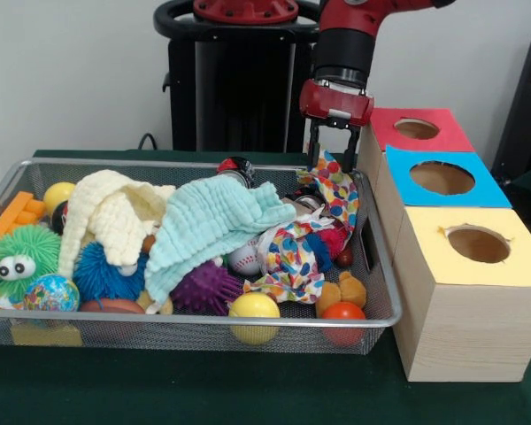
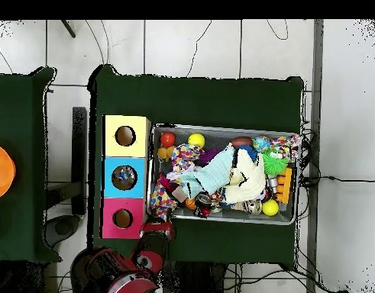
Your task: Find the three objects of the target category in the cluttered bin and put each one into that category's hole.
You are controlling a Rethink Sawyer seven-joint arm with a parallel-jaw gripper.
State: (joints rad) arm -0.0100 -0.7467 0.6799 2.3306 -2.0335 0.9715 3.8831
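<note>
At about one o'clock in the front view, a multicoloured spotted cloth (image 1: 334, 190) stands up between the open fingers of the gripper (image 1: 333, 158) in the wire bin (image 1: 380, 266) (probably for the adjacent red hole (image 1: 416, 128)); its tail trails among the toys.

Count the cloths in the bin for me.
3: cream cloth at the left, mint cloth in the middle, polka-dot cloth at the right end, between the open fingers of the end effector. More may lie buried under the toys.
</note>
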